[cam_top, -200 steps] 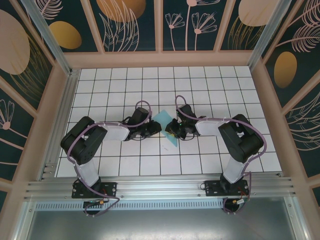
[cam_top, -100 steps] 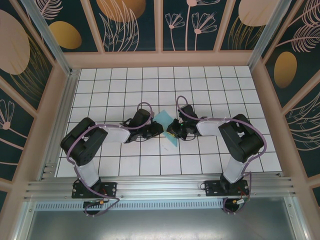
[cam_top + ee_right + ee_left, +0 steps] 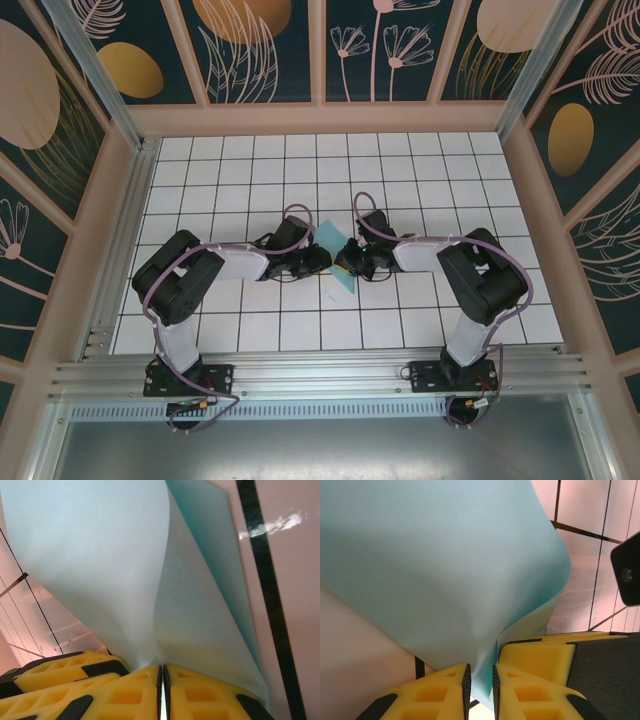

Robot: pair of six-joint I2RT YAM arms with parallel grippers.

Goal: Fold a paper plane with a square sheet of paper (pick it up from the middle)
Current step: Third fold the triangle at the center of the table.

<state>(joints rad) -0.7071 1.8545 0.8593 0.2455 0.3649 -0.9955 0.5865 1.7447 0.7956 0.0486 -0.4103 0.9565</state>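
Both the left end effector [image 3: 479,674] and right end effector [image 3: 161,671] pinch the square sheet of paper [image 3: 440,555], so I'd lift them together, gently.

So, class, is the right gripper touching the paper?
Touching. In the right wrist view the right gripper has its jaws shut on the paper, which runs down between them.

Left end effector [image 3: 320,261] has shifted right — nearer the right end effector [image 3: 343,263].

White grid-tiled tabletop [image 3: 230,160], dark teal floral wall panels [image 3: 150,40], pale wooden frame [image 3: 320,118], aluminium rail [image 3: 320,376] along near edge
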